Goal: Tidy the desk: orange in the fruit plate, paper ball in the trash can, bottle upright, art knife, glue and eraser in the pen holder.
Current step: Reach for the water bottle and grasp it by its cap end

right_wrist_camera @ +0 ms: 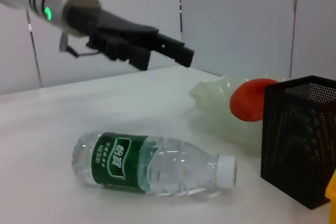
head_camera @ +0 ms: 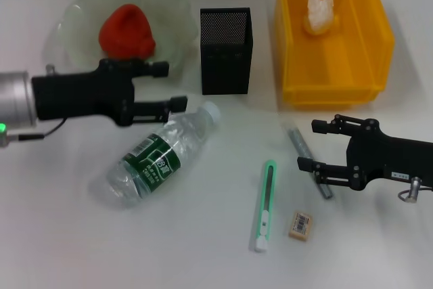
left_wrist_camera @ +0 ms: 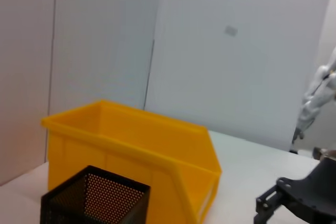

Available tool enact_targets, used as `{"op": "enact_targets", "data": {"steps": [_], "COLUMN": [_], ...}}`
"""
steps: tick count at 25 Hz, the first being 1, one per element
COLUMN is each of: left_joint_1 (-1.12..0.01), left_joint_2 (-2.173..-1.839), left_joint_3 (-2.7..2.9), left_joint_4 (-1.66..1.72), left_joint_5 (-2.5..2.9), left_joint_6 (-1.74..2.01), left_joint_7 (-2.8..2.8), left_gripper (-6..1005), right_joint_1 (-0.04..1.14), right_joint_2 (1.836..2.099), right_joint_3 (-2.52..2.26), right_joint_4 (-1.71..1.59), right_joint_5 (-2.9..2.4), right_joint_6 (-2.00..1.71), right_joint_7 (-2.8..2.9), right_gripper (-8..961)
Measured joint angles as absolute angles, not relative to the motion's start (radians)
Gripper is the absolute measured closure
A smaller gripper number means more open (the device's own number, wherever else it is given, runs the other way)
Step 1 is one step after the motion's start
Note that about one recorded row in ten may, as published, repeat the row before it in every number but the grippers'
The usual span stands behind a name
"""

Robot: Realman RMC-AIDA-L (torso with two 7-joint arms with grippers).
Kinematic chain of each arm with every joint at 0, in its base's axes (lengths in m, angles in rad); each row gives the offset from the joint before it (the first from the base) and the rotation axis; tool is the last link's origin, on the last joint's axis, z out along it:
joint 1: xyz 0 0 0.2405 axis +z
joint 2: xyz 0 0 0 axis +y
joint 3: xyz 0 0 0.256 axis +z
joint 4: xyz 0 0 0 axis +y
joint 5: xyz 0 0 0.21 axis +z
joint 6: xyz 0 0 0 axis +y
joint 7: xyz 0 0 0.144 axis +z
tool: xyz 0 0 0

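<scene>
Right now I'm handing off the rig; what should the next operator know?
Left claw open, empty, above the lying clear plastic bottle. Right claw open, around the grey glue stick on the desk.
Done: orange fruit in pale green plate; white paper ball in yellow bin.
Left: stand the bottle; glue, green art knife, tan eraser into black mesh holder.

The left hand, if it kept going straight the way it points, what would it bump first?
Probably the black mesh pen holder. The left hand, open and empty, points across the table toward it, above the lying bottle. Its height is unclear, so it might pass over the holder.
</scene>
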State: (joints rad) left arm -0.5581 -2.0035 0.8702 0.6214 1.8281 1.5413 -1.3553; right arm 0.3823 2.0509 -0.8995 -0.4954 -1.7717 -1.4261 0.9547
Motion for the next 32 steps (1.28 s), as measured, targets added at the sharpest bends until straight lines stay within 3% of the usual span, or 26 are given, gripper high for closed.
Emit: {"op": "enact_targets", "data": {"steps": [6, 12, 23, 32], "left_joint_1": [-0.658, -0.786, -0.909, -0.937], "left_joint_2": [-2.024, -2.067, -2.078, -2.079], "left_joint_3": [0.871, 0.898, 1.168, 1.245], "left_joint_4": [0.732, 0.861, 0.865, 0.841], "left_joint_5": [1.998, 2.296, 2.475, 2.491], "left_joint_6": [1.516, 1.491, 1.367, 1.332], "left_joint_7": [-1.595, -1.93, -2.293, -2.385], "left_gripper": [191, 190, 192, 195], "right_joint_1": [0.377, 0.376, 0.38, 0.382], "right_joint_2": [2.052, 2.051, 2.05, 2.049], "right_joint_3": [-0.897, -0.897, -0.897, -0.897], "right_joint_4": [-0.499, -0.501, -0.5, -0.501], "right_joint_5": [-1.768, -1.767, -1.769, -1.771], "right_joint_6": [-1.42, -1.418, -1.416, -1.414], "right_joint_7": [0.953, 0.953, 0.953, 0.953], "right_gripper": [200, 200, 200, 201]}}
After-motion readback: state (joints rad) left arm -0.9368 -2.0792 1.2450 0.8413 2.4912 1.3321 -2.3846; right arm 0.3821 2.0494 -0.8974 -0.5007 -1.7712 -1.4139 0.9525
